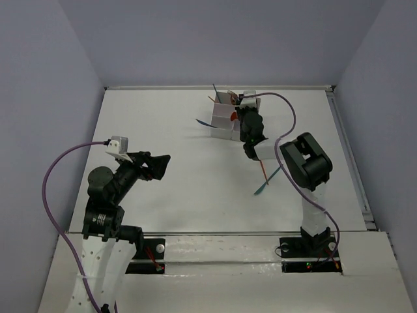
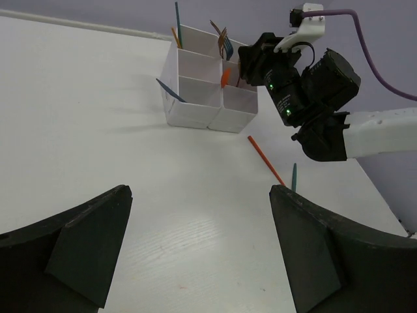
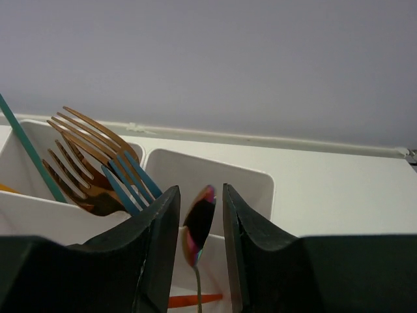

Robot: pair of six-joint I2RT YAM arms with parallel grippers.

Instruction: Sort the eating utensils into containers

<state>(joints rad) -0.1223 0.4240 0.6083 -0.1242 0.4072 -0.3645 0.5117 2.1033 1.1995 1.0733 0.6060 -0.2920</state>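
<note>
The white containers [image 1: 223, 117] stand at the table's far middle, and several orange-brown and teal utensils stick out of them. My right gripper [image 1: 242, 116] hangs over their right side. In the right wrist view its jaws [image 3: 201, 215] stand slightly apart around an iridescent spoon [image 3: 199, 225] that hangs over a compartment [image 3: 208, 173], with a gap on the right side. Gold and teal forks [image 3: 98, 153] fill the neighbouring compartment. An orange utensil [image 1: 262, 171] and a teal one [image 1: 268, 181] lie loose on the table. My left gripper [image 1: 161, 166] is open and holds nothing, far left of the containers [image 2: 195, 111].
A teal utensil [image 1: 204, 122] leans out of the containers' left side. The right arm's elbow [image 1: 306, 160] rises to the right of the loose utensils [image 2: 265, 160]. Purple cables [image 1: 55, 176] loop beside each arm. Walls close in the table on three sides.
</note>
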